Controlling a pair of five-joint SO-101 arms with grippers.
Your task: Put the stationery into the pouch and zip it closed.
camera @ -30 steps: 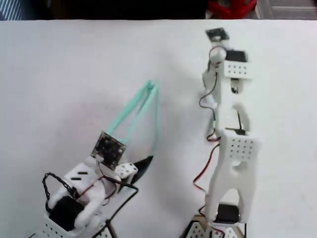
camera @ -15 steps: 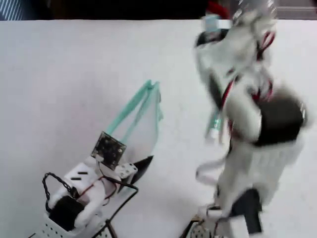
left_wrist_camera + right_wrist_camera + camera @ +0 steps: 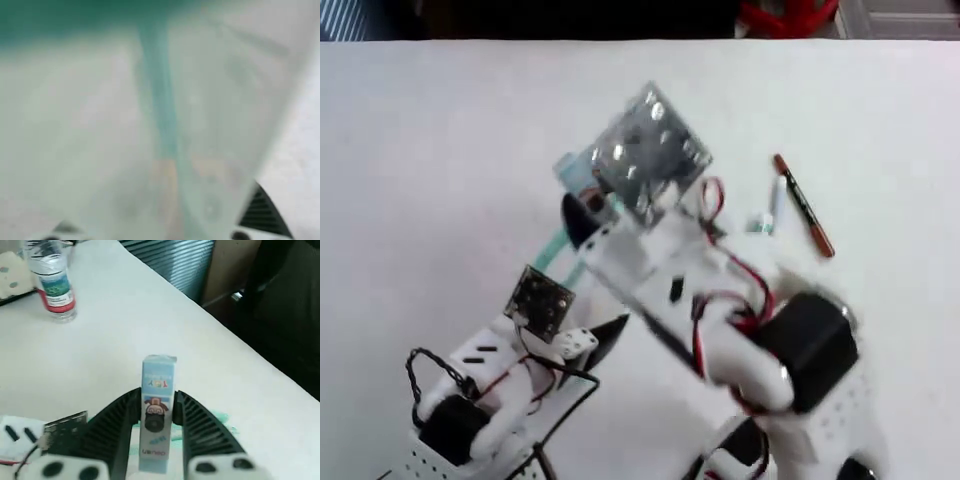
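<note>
Right gripper (image 3: 157, 399): clamped tight on a small blue-and-white box (image 3: 159, 376), which stands upright between the jaws.
Where it hangs: in the high view the right arm is slung across the middle of the table (image 3: 440, 130), with its held box up over the pouch (image 3: 556, 244).
Pouch: it lies beneath that arm, and a teal edge peeks out beside the left arm's camera. The left wrist view has its clear wall and teal zip line right up close. The arm hides whether the mouth gapes.
Left gripper (image 3: 608, 332): parked at the pouch's near end; it cannot be told whether it is clamped.
On the table: a red-brown pen (image 3: 803, 205) and a pale pen (image 3: 776, 200) lie side by side, well apart from the pouch. A bottle (image 3: 54, 282) stands far off.
Done so far: nothing can be confirmed inside. A faint warm smudge behind the pouch wall is too blurred to call.
Left to do: by the look of it, drop the box in, fetch both pens and run the zip.
Verdict: early days, first item on its way.
</note>
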